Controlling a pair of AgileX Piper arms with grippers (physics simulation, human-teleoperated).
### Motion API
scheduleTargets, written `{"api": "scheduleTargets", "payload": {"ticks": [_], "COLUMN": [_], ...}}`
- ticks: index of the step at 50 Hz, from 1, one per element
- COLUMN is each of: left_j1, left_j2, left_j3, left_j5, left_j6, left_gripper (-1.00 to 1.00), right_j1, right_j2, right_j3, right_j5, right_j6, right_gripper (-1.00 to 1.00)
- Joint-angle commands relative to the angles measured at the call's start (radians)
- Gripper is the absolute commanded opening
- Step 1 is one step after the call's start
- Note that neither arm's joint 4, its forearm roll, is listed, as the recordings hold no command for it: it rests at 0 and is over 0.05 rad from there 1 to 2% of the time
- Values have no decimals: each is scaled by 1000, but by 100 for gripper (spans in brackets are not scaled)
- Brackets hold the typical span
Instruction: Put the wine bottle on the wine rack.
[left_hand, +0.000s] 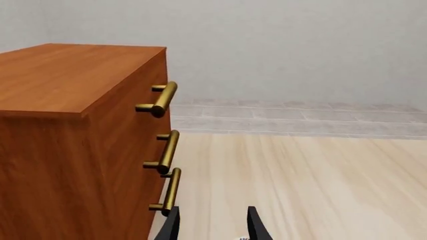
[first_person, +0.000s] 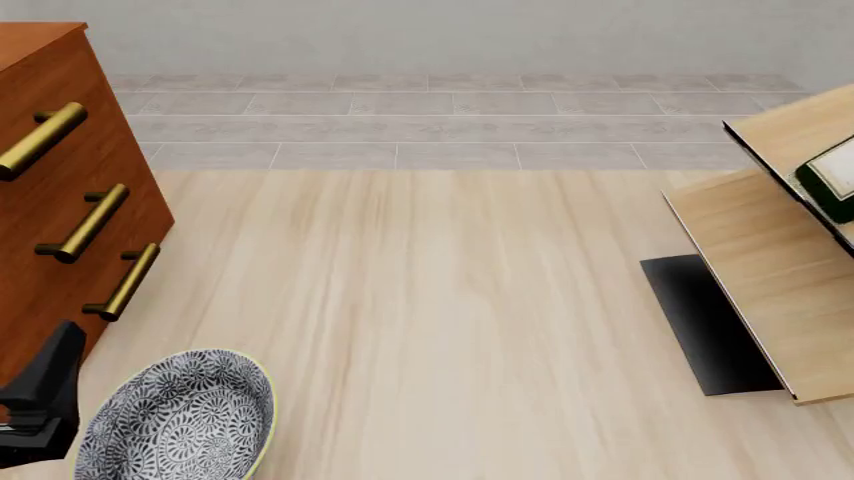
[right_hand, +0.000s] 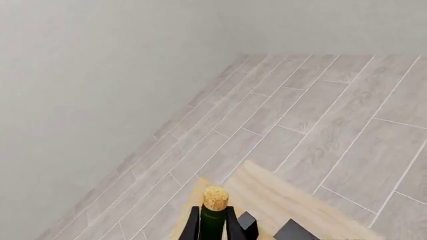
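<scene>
Left gripper (left_hand: 213, 227): 2 slim black pointed fingers (left_hand: 171, 227); a small white marking, perhaps lettering, between them.

Left gripper (left_hand: 212, 227) hangs low with fingers spread; right gripper (right_hand: 213, 225) clamps something.

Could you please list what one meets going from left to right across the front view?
Drawer cabinet → patterned bowl → wine rack's black base plate → wine rack's pale-wood panels → wine bottle lying on the rack at the right edge. The left gripper overlaps the cabinet and bowl, so I leave it out.
</scene>
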Motion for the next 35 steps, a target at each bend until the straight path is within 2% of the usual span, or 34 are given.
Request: {"api": "scheduleTargets", "payload": {"ticks": [1,35], "left_j1": [0,-3], "left_j2": [0,0], "left_j3": [0,0], "left_j5": [3,1], "left_j6": [-2,3], "left_gripper": [100,100], "right_j1": [-20,-57], "right_j2": [40,92], "right_j3": [61,89], "right_j5": [-7,-49], "right_j6": [20,16], "right_gripper": [-100,-100]}}
